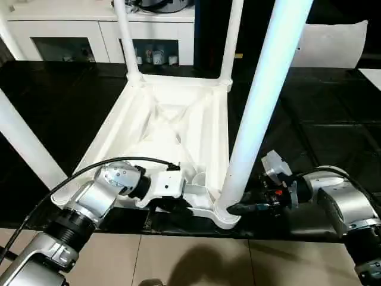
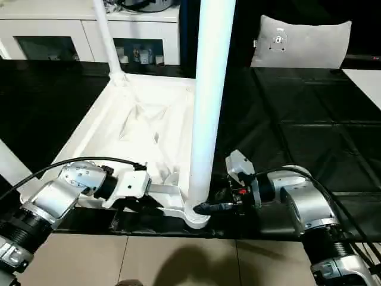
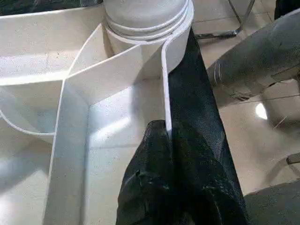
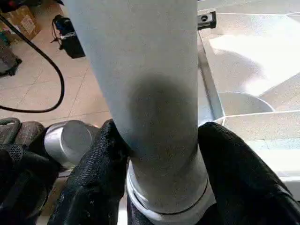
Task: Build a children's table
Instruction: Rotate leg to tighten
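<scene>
Children's table (image 1: 172, 128): upside down on black mat (image 1: 333, 137), legs upright. Right gripper (image 4: 161, 187): fingers clamped around near corner leg (image 1: 262, 101) at its socket. Left gripper (image 3: 171, 140): closed, pinching table's rim wall.

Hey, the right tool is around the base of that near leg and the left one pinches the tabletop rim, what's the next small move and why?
Probably twist or press the near leg further into its corner socket. The right tool has its fingers either side of the leg's base, the left tool is shut on the tabletop's rim to brace it, and a ringed band still shows at the joint.
</scene>
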{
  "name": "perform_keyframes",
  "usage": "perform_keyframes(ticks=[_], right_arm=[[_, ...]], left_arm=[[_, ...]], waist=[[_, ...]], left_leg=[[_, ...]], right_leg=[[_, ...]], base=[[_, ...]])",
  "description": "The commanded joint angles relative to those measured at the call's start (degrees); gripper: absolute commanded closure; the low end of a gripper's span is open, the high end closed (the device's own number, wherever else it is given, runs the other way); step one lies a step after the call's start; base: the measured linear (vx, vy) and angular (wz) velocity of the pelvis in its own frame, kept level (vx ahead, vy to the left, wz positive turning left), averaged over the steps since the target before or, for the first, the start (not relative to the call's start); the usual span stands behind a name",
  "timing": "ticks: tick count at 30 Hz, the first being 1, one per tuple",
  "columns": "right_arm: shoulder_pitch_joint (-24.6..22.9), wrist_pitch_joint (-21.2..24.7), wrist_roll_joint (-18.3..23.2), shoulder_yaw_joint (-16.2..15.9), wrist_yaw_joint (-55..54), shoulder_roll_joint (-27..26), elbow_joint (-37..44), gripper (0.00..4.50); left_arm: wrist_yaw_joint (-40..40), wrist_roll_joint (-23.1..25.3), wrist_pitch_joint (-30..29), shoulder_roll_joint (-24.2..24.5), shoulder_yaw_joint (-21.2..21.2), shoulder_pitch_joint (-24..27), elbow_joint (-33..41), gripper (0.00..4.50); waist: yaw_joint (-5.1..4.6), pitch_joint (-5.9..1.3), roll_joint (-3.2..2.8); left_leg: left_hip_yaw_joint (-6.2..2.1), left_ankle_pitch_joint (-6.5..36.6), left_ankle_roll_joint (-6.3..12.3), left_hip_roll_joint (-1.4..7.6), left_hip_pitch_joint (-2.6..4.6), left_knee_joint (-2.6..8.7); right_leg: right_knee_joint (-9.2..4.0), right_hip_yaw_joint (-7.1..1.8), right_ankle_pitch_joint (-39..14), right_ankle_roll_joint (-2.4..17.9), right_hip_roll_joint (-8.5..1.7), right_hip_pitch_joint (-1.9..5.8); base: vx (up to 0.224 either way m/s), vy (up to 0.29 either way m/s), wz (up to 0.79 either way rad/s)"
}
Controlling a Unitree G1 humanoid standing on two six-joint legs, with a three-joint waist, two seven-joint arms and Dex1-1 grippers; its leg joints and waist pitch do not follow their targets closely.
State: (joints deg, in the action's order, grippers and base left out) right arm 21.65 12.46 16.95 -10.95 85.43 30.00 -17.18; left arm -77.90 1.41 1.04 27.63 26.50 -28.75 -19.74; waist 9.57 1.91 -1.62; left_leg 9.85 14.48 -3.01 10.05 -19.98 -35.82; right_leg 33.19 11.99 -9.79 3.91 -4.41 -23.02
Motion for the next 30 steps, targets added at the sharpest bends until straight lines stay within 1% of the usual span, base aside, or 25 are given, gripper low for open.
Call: perform_keyframes(ticks=[1,3,6,7,8,9,11,12,13,14,15,16,17,18,19,20,21,22,23,24,25,26,27,29,30], right_arm=[[-0.22,0.55,1.00,-0.20,0.29,-0.03,0.23,2.30],[-0.77,1.44,1.45,-0.16,0.90,-0.15,0.93,2.41],[-1.20,4.72,4.01,1.62,-1.03,-1.58,1.51,2.52],[-1.23,4.86,4.14,1.71,-1.24,-1.71,1.57,2.53],[-1.28,4.98,4.21,1.77,-1.46,-1.81,1.66,2.54],[-1.69,5.39,4.03,1.83,-2.87,-2.21,2.29,2.54],[-2.62,6.48,3.42,2.53,-9.00,-4.47,3.97,2.54],[-2.62,6.48,3.42,2.53,-9.00,-4.47,3.97,2.54],[-2.34,6.87,1.57,3.41,-16.04,-7.10,3.35,2.54],[-2.08,6.89,0.58,3.76,-18.96,-8.14,2.79,2.54],[-1.42,6.85,-0.70,4.44,-23.19,-9.75,1.65,2.54],[-1.01,6.94,-1.54,4.96,-25.84,-10.81,0.99,2.54],[-0.27,6.92,-3.05,5.50,-30.07,-12.31,-0.08,2.54],[0.22,6.90,-4.08,5.84,-32.90,-13.30,-0.77,2.54],[0.33,7.00,-4.35,5.90,-33.73,-13.61,-0.87,2.55],[0.99,7.75,-5.96,6.51,-39.59,-15.77,-1.36,2.55],[1.68,8.82,-6.92,7.53,-45.31,-18.05,-1.90,2.55],[1.87,9.09,-7.05,7.83,-46.63,-18.60,-2.10,2.55],[2.26,9.65,-7.30,8.63,-49.75,-20.01,-2.48,2.55],[2.56,8.50,-7.04,9.36,-51.98,-21.77,-2.94,2.55],[2.53,7.96,-6.65,9.44,-51.72,-22.16,-2.93,2.55],[2.33,7.59,-6.39,9.50,-51.83,-22.77,-2.59,2.21],[2.14,7.78,-6.19,9.55,-51.76,-23.05,-2.26,1.87],[1.53,7.73,-5.91,9.39,-50.83,-23.31,-1.34,1.77],[0.86,7.53,-5.61,8.98,-49.49,-23.06,-0.42,1.77]], left_arm=[[-3.03,0.21,1.26,-0.27,2.64,-0.24,1.46,4.50],[-3.04,-0.34,0.54,-0.46,2.35,0.03,1.56,4.50],[-3.44,-1.87,-1.95,-0.71,1.86,1.03,2.56,4.50],[-3.48,-2.00,-2.24,-0.71,1.81,1.17,2.71,4.50],[-3.45,-2.09,-2.49,-0.74,1.75,1.28,2.82,4.50],[-2.57,-2.12,-3.66,-1.00,1.46,1.62,3.20,4.50],[1.29,-1.56,-8.01,-2.33,0.51,2.05,3.99,4.50],[1.29,-1.56,-8.01,-2.33,0.51,2.05,3.99,4.50],[4.52,-1.53,-11.39,-4.00,-0.42,2.02,4.46,4.50],[5.62,-1.62,-12.42,-4.65,-0.74,2.02,4.66,4.50],[7.56,-1.48,-13.97,-5.73,-1.21,1.89,4.73,4.50],[8.87,-1.39,-15.06,-6.40,-1.49,1.82,4.84,4.50],[11.02,-1.13,-16.64,-7.63,-1.90,1.61,4.85,4.50],[12.45,-0.97,-17.68,-8.46,-2.16,1.47,4.86,4.50],[12.99,-0.88,-18.01,-8.77,-2.27,1.43,4.88,4.50],[16.53,-0.20,-19.86,-10.88,-3.03,0.96,4.59,4.50],[20.26,0.48,-21.43,-13.11,-3.86,0.39,3.95,4.50],[21.18,0.62,-21.76,-13.66,-4.08,0.26,3.77,4.50],[23.35,0.99,-22.84,-15.00,-4.61,0.02,3.58,4.50],[26.07,1.08,-24.24,-17.13,-5.46,-0.19,3.59,4.50],[27.01,1.09,-24.47,-17.90,-5.75,-0.26,3.58,4.50],[28.11,1.31,-24.59,-18.85,-5.90,-0.34,3.67,4.50],[28.11,1.42,-24.38,-18.99,-5.72,-0.39,3.60,4.50],[28.26,2.05,-23.73,-18.82,-5.28,-0.56,3.27,4.50],[28.25,2.85,-22.97,-18.24,-4.92,-0.73,2.87,4.50]], waist=[[-0.26,-4.14,0.76],[-0.29,-4.10,0.88],[-0.20,-4.06,0.76],[-0.32,-4.05,0.83],[-0.37,-4.01,0.83],[-0.41,-3.98,0.64],[-0.60,-3.92,0.67],[-0.75,-3.94,0.73],[-0.76,-3.86,0.62],[-1.56,-3.33,0.72],[-2.13,-3.15,0.76],[-2.53,-2.99,0.74],[-2.95,-2.86,0.60],[-4.12,-2.57,0.72],[-4.62,-2.54,0.62],[-5.95,-2.72,0.24],[-6.36,-2.79,-0.02],[-7.28,-2.86,-0.52],[-7.92,-3.04,-0.55],[-8.15,-3.15,-0.39],[-8.13,-3.15,-0.38],[-7.84,-3.28,0.00],[-7.56,-3.40,0.24],[-7.44,-3.52,0.08],[-7.19,-3.72,0.00]], left_leg=[[-1.83,-3.55,6.37,4.94,-0.14,3.63],[-1.78,-3.45,6.37,4.85,-0.21,3.64],[-1.72,-2.97,6.04,4.82,-0.14,3.72],[-1.77,-2.85,5.80,4.86,-0.26,3.74],[-1.72,-2.60,5.65,4.72,-0.17,3.74],[-1.72,-2.55,5.46,4.67,-0.18,3.76],[-1.84,-2.61,5.18,4.83,-0.12,3.84],[-1.81,-2.56,4.95,4.87,-0.11,3.88],[-1.83,-2.19,4.85,4.77,-0.06,3.91],[-1.68,0.29,3.38,4.38,0.03,4.23],[-1.59,2.41,2.36,3.75,0.09,4.26],[-1.55,3.46,2.04,3.58,0.11,4.28],[-1.51,4.61,1.77,3.45,0.37,4.24],[-1.60,6.94,1.22,3.21,0.71,4.06],[-1.62,7.98,1.05,3.09,0.99,3.91],[-1.92,8.86,1.29,3.39,0.83,3.93],[-2.03,9.27,1.50,3.70,1.04,4.01],[-2.61,9.98,1.42,4.82,0.75,4.29],[-3.25,11.39,1.38,5.89,0.58,4.79],[-3.34,11.42,1.45,5.97,0.42,4.86],[-3.15,11.13,1.35,5.80,0.56,4.73],[-2.18,7.93,1.48,3.92,0.73,4.24],[-2.10,5.07,2.62,3.71,0.11,4.35],[-2.33,2.71,3.58,4.25,0.15,4.39],[-2.51,0.73,4.14,4.82,0.48,4.29]], right_leg=[[-3.41,-5.51,-12.24,0.11,-6.53,4.06],[-3.53,-5.49,-12.75,-0.11,-6.47,4.11],[-3.71,-5.46,-13.94,-0.47,-6.45,4.12],[-3.72,-5.41,-14.00,-0.52,-6.54,4.17],[-3.86,-5.36,-14.48,-0.72,-6.44,4.08],[-3.95,-5.36,-14.75,-0.92,-6.41,4.11],[-4.01,-5.36,-14.66,-1.05,-6.42,4.04],[-3.98,-5.41,-14.63,-1.09,-6.44,4.13],[-4.16,-5.32,-15.30,-1.03,-6.48,4.04],[-5.13,-4.96,-19.61,-1.83,-6.37,4.04],[-5.92,-4.51,-23.70,-3.40,-6.31,4.33],[-6.31,-4.25,-25.45,-4.27,-6.22,4.38],[-6.85,-3.98,-27.10,-5.04,-6.14,4.23],[-7.82,-3.10,-30.23,-6.72,-5.85,4.18],[-8.21,-2.76,-31.40,-7.50,-5.74,4.14],[-8.68,-2.25,-31.06,-9.01,-5.63,4.68],[-8.88,-2.01,-30.30,-8.78,-5.69,4.68],[-8.56,-1.79,-27.62,-7.61,-5.96,5.20],[-7.81,-2.23,-25.10,-6.96,-6.29,5.69],[-7.47,-2.58,-23.77,-6.59,-6.51,5.76],[-7.42,-2.97,-23.05,-6.04,-6.77,5.44],[-7.60,-3.27,-22.59,-4.38,-7.01,5.18],[-7.05,-3.53,-20.68,-3.72,-6.85,5.59],[-6.43,-3.84,-17.84,-2.77,-6.78,5.33],[-5.83,-4.18,-15.37,-1.50,-6.86,4.94]], base=[[0.000,0.000,0.00],[0.000,0.000,0.00],[0.000,0.000,0.00],[0.000,0.000,0.00],[0.000,0.000,0.00],[0.000,0.000,0.00],[0.000,0.000,0.00],[0.000,0.000,0.00],[0.000,0.000,0.00],[0.000,0.000,0.00],[0.000,0.000,0.00],[0.000,0.000,0.00],[0.000,0.000,0.00],[0.000,0.000,0.00],[0.000,0.000,0.00],[0.000,0.000,0.00],[0.000,0.000,0.00],[0.000,0.000,0.00],[0.000,0.000,0.00],[0.000,0.000,0.00],[0.000,0.000,0.00],[0.000,0.000,0.00],[0.000,0.000,0.00],[0.000,0.000,0.00],[0.000,0.000,0.00]])
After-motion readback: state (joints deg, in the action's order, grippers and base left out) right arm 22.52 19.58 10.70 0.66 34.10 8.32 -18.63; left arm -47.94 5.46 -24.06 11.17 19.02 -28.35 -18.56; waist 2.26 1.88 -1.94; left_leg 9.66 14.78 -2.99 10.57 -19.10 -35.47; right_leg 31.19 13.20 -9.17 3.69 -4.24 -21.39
